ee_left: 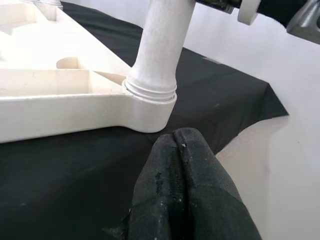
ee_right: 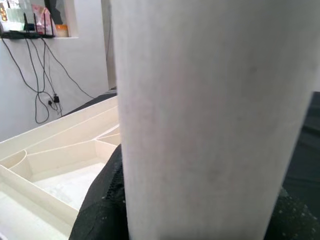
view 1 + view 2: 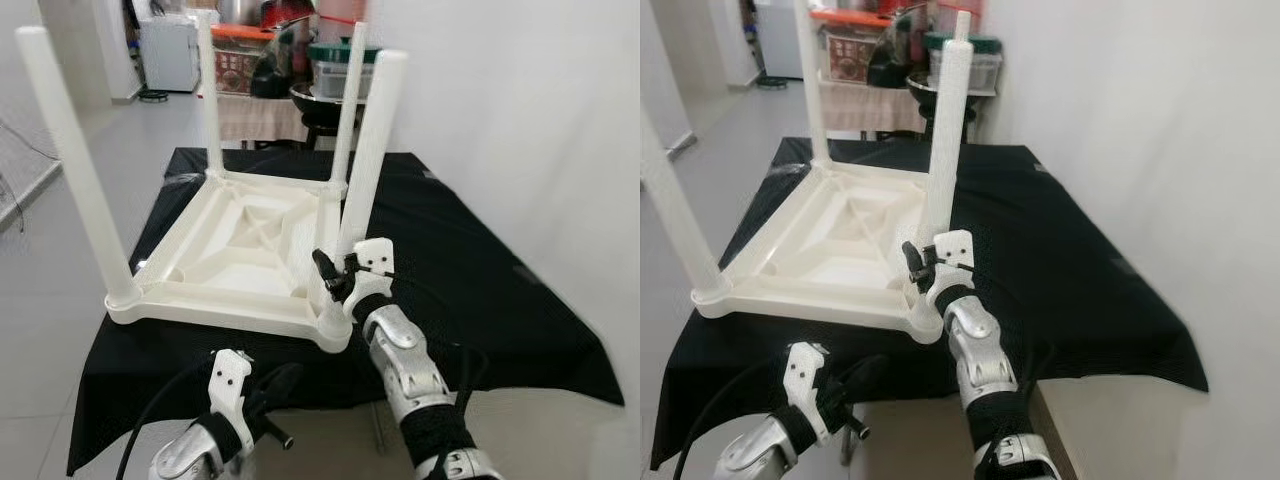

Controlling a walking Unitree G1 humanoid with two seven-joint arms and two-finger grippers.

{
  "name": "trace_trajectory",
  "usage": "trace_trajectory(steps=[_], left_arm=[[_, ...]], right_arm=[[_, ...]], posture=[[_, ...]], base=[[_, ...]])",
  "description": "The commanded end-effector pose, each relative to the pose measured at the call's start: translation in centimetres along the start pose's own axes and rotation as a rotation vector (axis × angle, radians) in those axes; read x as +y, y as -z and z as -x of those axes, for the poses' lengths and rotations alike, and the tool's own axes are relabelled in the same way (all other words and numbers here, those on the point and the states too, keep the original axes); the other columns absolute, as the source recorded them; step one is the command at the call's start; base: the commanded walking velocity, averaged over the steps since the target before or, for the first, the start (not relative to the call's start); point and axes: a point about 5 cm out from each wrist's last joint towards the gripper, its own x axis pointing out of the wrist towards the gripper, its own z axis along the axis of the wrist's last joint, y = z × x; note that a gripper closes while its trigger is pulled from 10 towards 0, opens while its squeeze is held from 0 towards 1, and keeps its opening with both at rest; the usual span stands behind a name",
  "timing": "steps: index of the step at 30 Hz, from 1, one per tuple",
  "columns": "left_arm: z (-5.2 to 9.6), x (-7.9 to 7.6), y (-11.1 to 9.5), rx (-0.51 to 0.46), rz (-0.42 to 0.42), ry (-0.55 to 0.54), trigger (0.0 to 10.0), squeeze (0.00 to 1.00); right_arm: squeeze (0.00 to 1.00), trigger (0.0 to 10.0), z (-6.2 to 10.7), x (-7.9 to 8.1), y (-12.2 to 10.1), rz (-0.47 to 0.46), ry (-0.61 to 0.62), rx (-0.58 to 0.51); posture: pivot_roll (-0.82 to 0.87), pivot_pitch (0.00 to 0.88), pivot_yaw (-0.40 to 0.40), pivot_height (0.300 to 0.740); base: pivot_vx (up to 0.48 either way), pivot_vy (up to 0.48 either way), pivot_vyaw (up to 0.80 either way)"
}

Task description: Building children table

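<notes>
Nearest, the left tool (image 3: 268, 392) idles with fingers pressed together, off the counter's (image 3: 480, 280) edge. Beyond, the right tool (image 3: 335, 275) clamps the near leg (image 3: 365, 165), likely to seat it in the upturned children's table (image 3: 240, 250).

The white plastic table (image 3: 235, 250) lies upside down on black cloth, four legs upright (apparently all seated).

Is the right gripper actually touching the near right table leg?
Touching. The right wrist view shows the leg pressed between the right gripper's black fingers.
</notes>
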Motion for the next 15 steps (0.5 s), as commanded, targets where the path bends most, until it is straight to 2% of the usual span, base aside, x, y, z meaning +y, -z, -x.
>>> trace_trajectory(steps=[1,5,6,7,8,9,10,11,12,13,15], left_arm=[[-0.2,-0.1,-0.1,0.001,-0.001,0.006,10.0,0.00],[-0.2,0.0,-0.1,-0.004,-0.003,-0.004,10.0,0.00],[-0.2,0.0,-0.1,-0.005,-0.006,-0.007,10.0,0.00],[-0.2,0.0,-0.1,-0.005,-0.006,-0.007,10.0,0.00],[-0.2,0.0,-0.1,-0.006,-0.008,-0.008,10.0,0.00],[-0.3,0.1,-0.2,-0.005,-0.009,-0.008,10.0,0.00],[-0.3,0.1,-0.2,-0.005,-0.009,-0.008,10.0,0.00],[-0.3,0.1,-0.2,-0.004,-0.009,-0.006,10.0,0.00],[-0.3,0.1,-0.2,-0.004,-0.009,-0.006,10.0,0.00],[-0.4,0.1,-0.2,-0.003,-0.008,-0.005,10.0,0.00],[-0.4,0.1,-0.2,-0.003,-0.008,-0.005,10.0,0.00]], right_arm=[[0.00,0.0,1.0,1.6,4.7,0.018,-0.082,0.208],[0.00,0.0,0.5,1.5,4.5,0.013,-0.086,0.203],[0.00,3.6,0.2,1.4,4.4,0.022,-0.076,0.204],[0.00,3.6,0.2,1.4,4.4,0.022,-0.076,0.204],[0.00,6.0,0.3,1.4,4.1,0.033,-0.045,0.204],[1.00,10.0,0.2,1.9,3.5,0.009,-0.104,0.190],[1.00,10.0,0.2,1.9,3.5,0.009,-0.104,0.190],[1.00,10.0,0.1,2.6,2.5,-0.013,-0.199,0.149],[1.00,10.0,0.1,2.6,2.5,-0.013,-0.199,0.149],[1.00,10.0,0.0,2.9,1.2,-0.022,-0.313,0.088],[1.00,10.0,0.0,2.9,1.2,-0.022,-0.313,0.088]], posture=[[0.05,0.000,-0.097,0.740],[0.07,0.000,-0.104,0.740],[0.07,0.000,-0.104,0.740],[0.07,0.000,-0.104,0.740],[0.07,0.000,-0.104,0.740],[0.06,0.000,-0.097,0.740],[0.06,0.000,-0.097,0.740],[0.06,0.000,-0.092,0.740],[0.06,0.000,-0.092,0.740],[0.06,0.000,-0.092,0.740],[0.06,0.000,-0.092,0.740]], base=[[0.000,0.000,0.00],[0.000,0.000,0.00],[0.000,0.000,0.00],[0.000,0.000,0.00],[0.000,0.000,0.00],[0.000,0.000,0.00],[0.000,0.000,0.00],[0.000,0.000,0.00],[0.000,0.000,0.00],[0.000,0.000,0.00],[0.000,0.000,0.00]])
